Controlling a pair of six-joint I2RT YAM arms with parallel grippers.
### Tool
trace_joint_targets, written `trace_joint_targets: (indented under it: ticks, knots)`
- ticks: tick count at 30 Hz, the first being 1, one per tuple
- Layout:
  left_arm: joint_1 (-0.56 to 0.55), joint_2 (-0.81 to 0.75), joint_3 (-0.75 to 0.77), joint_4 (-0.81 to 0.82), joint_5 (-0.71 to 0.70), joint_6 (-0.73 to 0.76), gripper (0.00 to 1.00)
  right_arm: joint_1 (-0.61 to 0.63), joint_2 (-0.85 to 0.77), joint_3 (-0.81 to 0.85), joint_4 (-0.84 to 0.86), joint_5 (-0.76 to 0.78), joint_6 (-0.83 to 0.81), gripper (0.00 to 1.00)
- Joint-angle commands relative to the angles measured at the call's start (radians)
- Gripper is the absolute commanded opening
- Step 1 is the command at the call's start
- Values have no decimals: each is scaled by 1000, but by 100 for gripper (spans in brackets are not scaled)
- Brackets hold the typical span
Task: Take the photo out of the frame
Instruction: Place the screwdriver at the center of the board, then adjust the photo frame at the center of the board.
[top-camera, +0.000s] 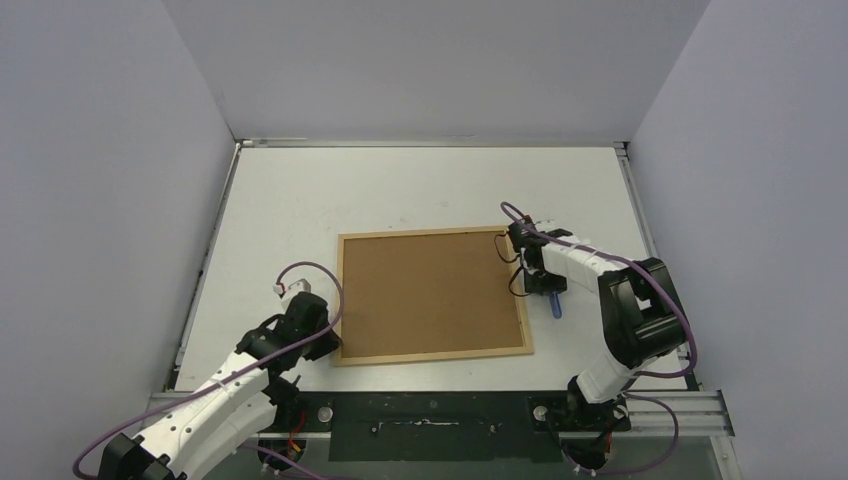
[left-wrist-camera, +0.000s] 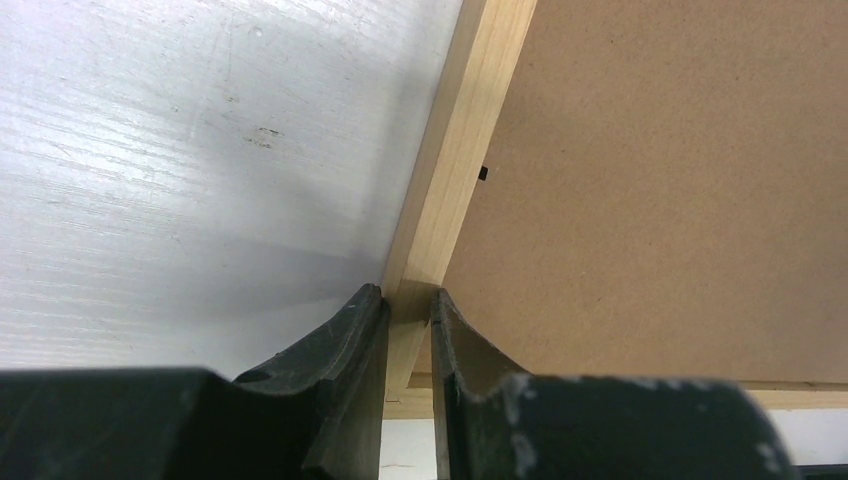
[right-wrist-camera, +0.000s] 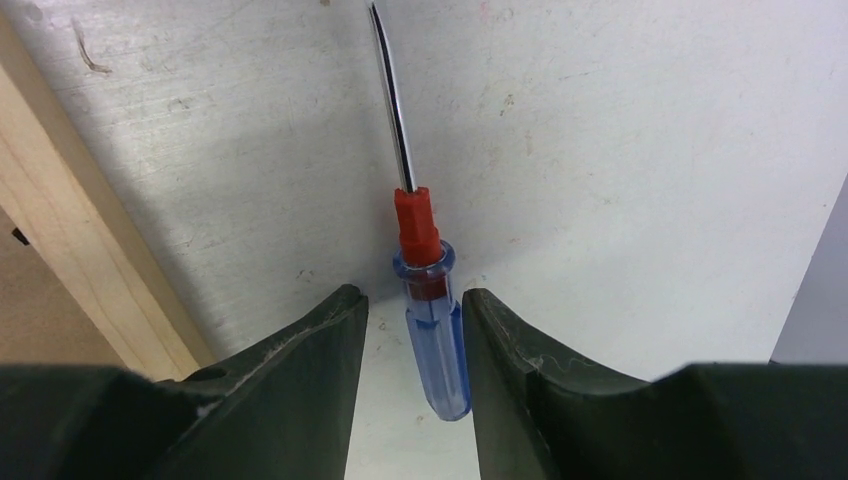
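The frame (top-camera: 420, 235) lies backing-up at table centre, and my left gripper (left-wrist-camera: 410, 310) clamps its 7 o'clock corner. At 3 o'clock my right gripper (right-wrist-camera: 412, 330) straddles the screwdriver (right-wrist-camera: 420, 240), jaws apart. Next, I reckon: grip it and lever the backing panel (top-camera: 430, 295).

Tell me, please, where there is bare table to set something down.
Free: the broad table strip between the frame and the back wall, and the strip left of the frame. Crowded: right of it, the right gripper straddles a screwdriver; the left gripper clamps the near-left corner.

Pale wooden frame (top-camera: 434, 356), flat, face down
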Motion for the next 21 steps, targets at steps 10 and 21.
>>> trace_joint_targets:
  ticks: [10, 21]
  knots:
    - [8, -41, 70, -11, 60, 9, 40, 36, -389, -26, -88, -190, 240, 57]
    - [12, -28, 261, -80, 56, 106, 60, 685, -656, -299, -57, 73, 1158, 60]
